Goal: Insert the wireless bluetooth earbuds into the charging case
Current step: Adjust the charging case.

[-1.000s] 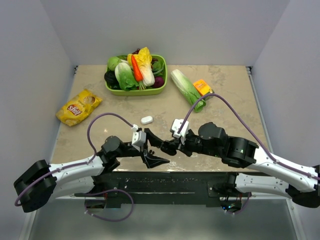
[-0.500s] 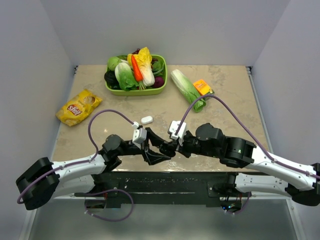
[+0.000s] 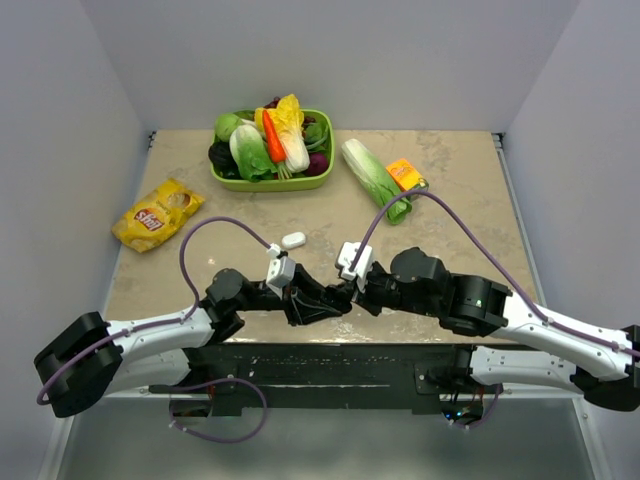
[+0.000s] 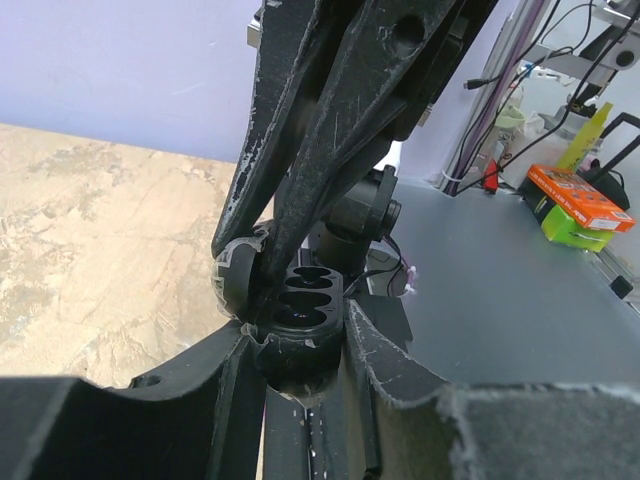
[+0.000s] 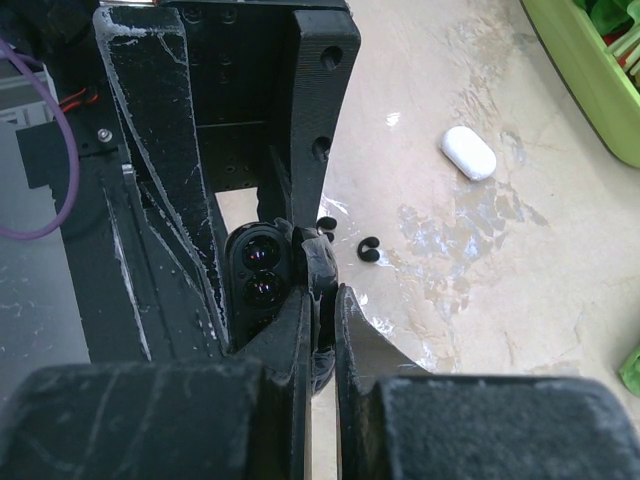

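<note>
The left gripper (image 3: 322,304) is clamped on a black oval plastic charging case (image 4: 300,310), one finger against each side of its body. It holds the case over the near edge of the beige marbled worktop (image 3: 450,200), with the dark round hollows in the case's open face showing. The right gripper (image 5: 318,300) meets it head-on. Its fingers are pressed almost together on the raised lid edge of the same case, so both arms hold the one object between them.

Two tiny black bean-shaped plastic earbuds (image 5: 369,250) lie on the worktop just beyond the case, close to each other but not touching. Farther out lies a small white oval plastic capsule (image 5: 468,152), well apart from them.

At the far side of the worktop stands a green plastic basket (image 3: 225,182) heaped with vegetables. A loose napa cabbage (image 3: 372,178) and a small orange carton (image 3: 404,174) lie to its right. A yellow crisp bag (image 3: 157,213) lies near the left wall.
</note>
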Controlling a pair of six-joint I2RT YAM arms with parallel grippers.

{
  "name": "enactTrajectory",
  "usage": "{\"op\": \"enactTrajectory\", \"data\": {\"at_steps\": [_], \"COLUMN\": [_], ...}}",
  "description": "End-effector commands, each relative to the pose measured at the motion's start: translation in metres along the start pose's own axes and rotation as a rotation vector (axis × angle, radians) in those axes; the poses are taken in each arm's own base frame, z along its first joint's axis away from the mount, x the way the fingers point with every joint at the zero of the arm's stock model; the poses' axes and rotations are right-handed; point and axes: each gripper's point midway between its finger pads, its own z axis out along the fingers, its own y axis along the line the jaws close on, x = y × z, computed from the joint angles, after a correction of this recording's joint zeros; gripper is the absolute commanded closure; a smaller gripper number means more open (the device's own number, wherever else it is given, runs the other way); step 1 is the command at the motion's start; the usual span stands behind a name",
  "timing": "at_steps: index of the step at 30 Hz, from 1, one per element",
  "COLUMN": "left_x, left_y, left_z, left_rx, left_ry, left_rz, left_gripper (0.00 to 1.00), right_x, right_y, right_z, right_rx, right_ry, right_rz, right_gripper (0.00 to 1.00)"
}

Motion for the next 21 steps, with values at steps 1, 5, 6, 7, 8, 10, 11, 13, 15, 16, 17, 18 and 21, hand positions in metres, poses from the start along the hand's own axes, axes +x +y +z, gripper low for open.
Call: {"op": "enactTrajectory", "data": {"at_steps": [1, 5, 6, 7, 8, 10, 11, 13, 15, 16, 17, 18, 21], "left_x": [-0.022, -0.022, -0.019, -0.017, -0.013, -0.012, -0.01, -0.011, -0.011, -0.012, -0.004, -0.011, -0.008], "left_y": [-0.003, -0.003, -0.002, -0.001, 0.002, 0.002, 0.004, 0.004, 0.005, 0.012, 0.017, 0.015, 0.021], "left_z": [0.004, 0.001, -0.001, -0.002, -0.005, -0.008, -0.011, -0.015, -0.022, -0.027, -0.034, -0.04, -0.063], "left_rx": [0.024, 0.014, 0.008, -0.002, -0.023, -0.038, -0.055, -0.069, -0.107, -0.157, -0.2, -0.221, -0.319], "left_ry": [-0.068, -0.085, -0.085, -0.086, -0.087, -0.099, -0.104, -0.119, -0.143, -0.161, -0.158, -0.191, -0.25], "left_rz": [0.066, 0.071, 0.068, 0.06, 0.054, 0.052, 0.047, 0.044, 0.046, 0.04, 0.024, 0.035, 0.03], "left_gripper": [0.86, 0.98, 1.0, 1.0, 1.0, 1.0, 1.0, 1.0, 1.0, 1.0, 1.0, 1.0, 1.0], "right_x": [-0.008, -0.016, -0.017, -0.022, -0.036, -0.046, -0.054, -0.06, -0.056, -0.052, -0.039, -0.028, 0.018], "right_y": [0.0, -0.006, -0.006, -0.01, -0.013, -0.026, -0.03, -0.044, -0.062, -0.069, -0.073, -0.076, -0.078], "right_z": [0.002, 0.001, -0.001, -0.003, -0.01, -0.018, -0.022, -0.031, -0.036, -0.037, -0.032, -0.025, 0.014], "right_rx": [0.005, 0.048, 0.051, 0.08, 0.1, 0.166, 0.183, 0.253, 0.359, 0.401, 0.43, 0.451, 0.418], "right_ry": [-0.034, -0.069, -0.082, -0.107, -0.178, -0.234, -0.273, -0.314, -0.334, -0.345, -0.33, -0.305, -0.188], "right_rz": [0.009, 0.066, 0.09, 0.117, 0.191, 0.249, 0.287, 0.327, 0.382, 0.428, 0.448, 0.465, 0.549], "right_gripper": [1.0, 0.71, 0.63, 0.52, 0.48, 0.37, 0.34, 0.31, 0.31, 0.31, 0.31, 0.32, 0.39]}}
